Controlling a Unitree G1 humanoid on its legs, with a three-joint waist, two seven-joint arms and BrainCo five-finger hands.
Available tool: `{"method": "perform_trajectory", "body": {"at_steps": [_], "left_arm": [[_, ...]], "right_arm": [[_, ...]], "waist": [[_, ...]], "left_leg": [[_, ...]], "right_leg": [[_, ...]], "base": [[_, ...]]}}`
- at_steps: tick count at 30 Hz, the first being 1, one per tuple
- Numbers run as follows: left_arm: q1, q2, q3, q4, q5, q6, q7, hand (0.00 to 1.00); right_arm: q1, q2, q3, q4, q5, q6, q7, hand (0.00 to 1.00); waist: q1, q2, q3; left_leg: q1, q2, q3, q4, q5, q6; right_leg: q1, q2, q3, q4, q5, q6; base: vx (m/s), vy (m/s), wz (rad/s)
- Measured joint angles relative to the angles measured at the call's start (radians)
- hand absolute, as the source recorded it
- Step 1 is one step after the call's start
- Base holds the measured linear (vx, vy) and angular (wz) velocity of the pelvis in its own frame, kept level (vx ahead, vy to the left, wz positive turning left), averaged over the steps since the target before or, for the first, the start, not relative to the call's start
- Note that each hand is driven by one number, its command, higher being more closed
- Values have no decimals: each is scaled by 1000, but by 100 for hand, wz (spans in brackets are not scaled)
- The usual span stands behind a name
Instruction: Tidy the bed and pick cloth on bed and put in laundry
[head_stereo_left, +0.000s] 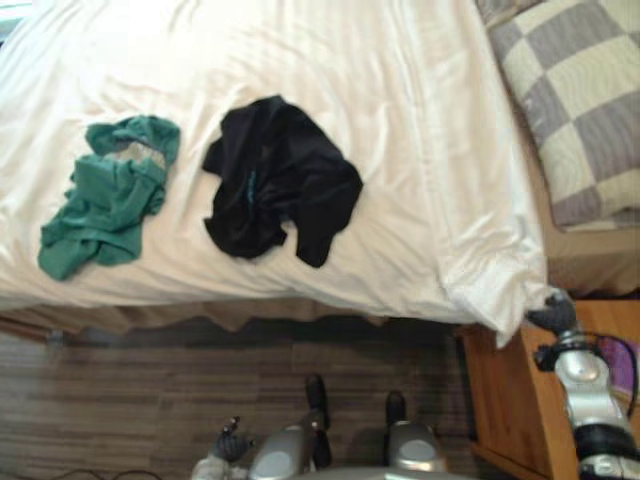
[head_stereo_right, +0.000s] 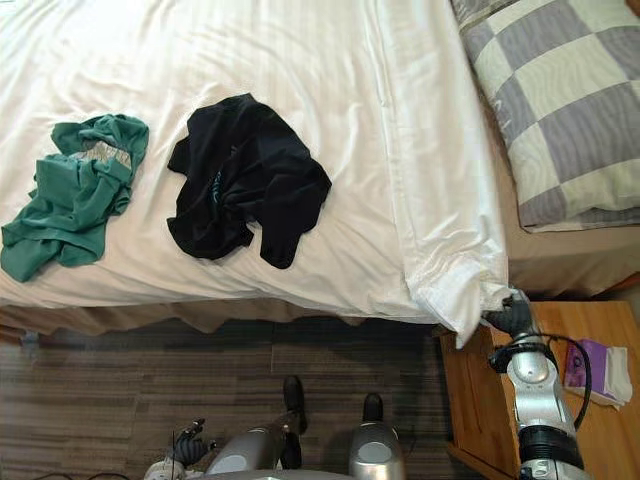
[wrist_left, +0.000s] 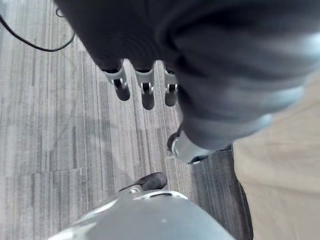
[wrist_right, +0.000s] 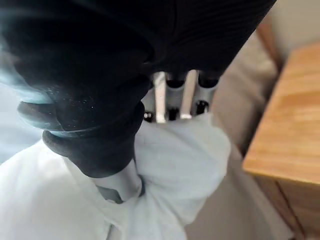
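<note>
Our right arm reaches forward, right hand (head_stereo_right: 512, 316) clenched on the white duvet (head_stereo_right: 440, 250) corner. Our left hand (head_stereo_left: 230, 442) hangs low, fingers loosely straight.

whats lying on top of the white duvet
A crumpled green garment and a black garment lie on the white duvet, apart from each other. The right robot hand grips its corner. Whatever lies under the duvet is covered.
</note>
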Motion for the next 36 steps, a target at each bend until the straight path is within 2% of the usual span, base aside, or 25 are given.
{"method": "perform_trajectory", "body": {"at_steps": [5, 7, 11, 15, 16, 20, 23, 26, 30, 32, 34, 35, 36], "left_arm": [[1, -21, 54, 2, -1, 20, -9, 0], [2, -29, 78, 3, -1, 22, -13, 0], [9, -39, 100, 12, -1, 33, -14, 0], [9, -39, 99, 11, -1, 36, -11, 0], [9, -39, 99, 12, -1, 37, -11, 0], [8, -37, 79, 11, -3, 36, 0, 0], [6, -37, 54, 9, -16, 34, 7, 0], [3, -38, 16, 8, -30, 30, 8, 0], [3, -47, -25, -3, -63, 21, 9, 0], [3, -54, -50, -4, -85, 16, 9, 0], [3, -58, -97, -31, -124, 5, 7, 0], [3, -58, -101, -33, -127, 4, 7, 0], [2, -59, -126, -44, -143, -7, 6, 0]], "right_arm": [[1, 89, -183, -1, 249, 31, -33, 0], [4, 113, -281, -9, 338, 49, -94, 0], [19, 118, -434, -143, 389, 50, -223, 0], [-35, 59, -472, -259, 388, 9, -302, 0], [-78, 26, -451, -261, 389, 4, -314, 100], [-214, -52, -295, -260, 436, -34, -311, 100], [-321, -83, -161, -253, 506, -52, -291, 100], [-489, -98, -59, -225, 592, -72, -255, 100], [-737, -174, 31, -16, 738, -95, -221, 100], [-831, -194, 71, 58, 787, -106, -210, 100], [-926, -222, 118, 140, 837, -109, -185, 100], [-929, -223, 118, 147, 841, -109, -182, 100], [-939, -226, 119, 187, 848, -109, -176, 100]], "waist": [[1, -1, -3], [1, 0, -11], [-6, 3, -38], [-19, 5, -47], [-22, 5, -47], [-18, 8, -47], [3, 24, -44], [22, 58, -33], [59, 104, 5], [63, 129, 25], [67, 177, 69], [68, 181, 73], [69, 202, 90]], "left_leg": [[10, 2, 21, 0, -9, 4], [10, 1, 25, 0, -16, -1], [10, 0, 32, 0, -24, 3], [17, 1, 35, 0, -23, 4], [17, 2, 35, 0, -23, 5], [17, 1, 28, 0, -23, 4], [2, 0, 19, 0, -23, 3], [-55, 0, 6, 0, -5, 4], [-99, -1, -9, 0, 20, 15], [-119, -2, -20, 1, 28, 9], [-158, -2, -29, 1, 42, 13], [-161, -2, -29, 2, 44, 12], [-177, -3, -31, 3, 51, 11]], "right_leg": [[2, 1, 23, -2, 1, -1], [3, 1, 28, -10, 3, -4], [5, 2, 45, -15, 10, -4], [7, 3, 46, -13, 15, 2], [7, 3, 45, -12, 15, 2], [3, 3, 43, -13, 14, 2], [-6, 1, 34, -14, 12, -5], [-52, 1, 20, -6, 24, -9], [-86, 1, -1, -4, 39, -4], [-106, 0, -12, 4, 39, -4], [-147, 0, -17, 21, 40, -4], [-150, -1, -17, 23, 40, -3], [-167, -1, -18, 26, 43, -2]], "base": [[-11, -5, -11], [19, -9, -8], [47, -19, -14], [30, -26, -6], [0, 0, 0], [-24, 1, 4], [-31, 2, 10], [-11, -4, 17], [-7, -6, 18], [-15, -1, 19], [-7, -13, 12], [5, -14, 6], [8, -15, 3]]}}
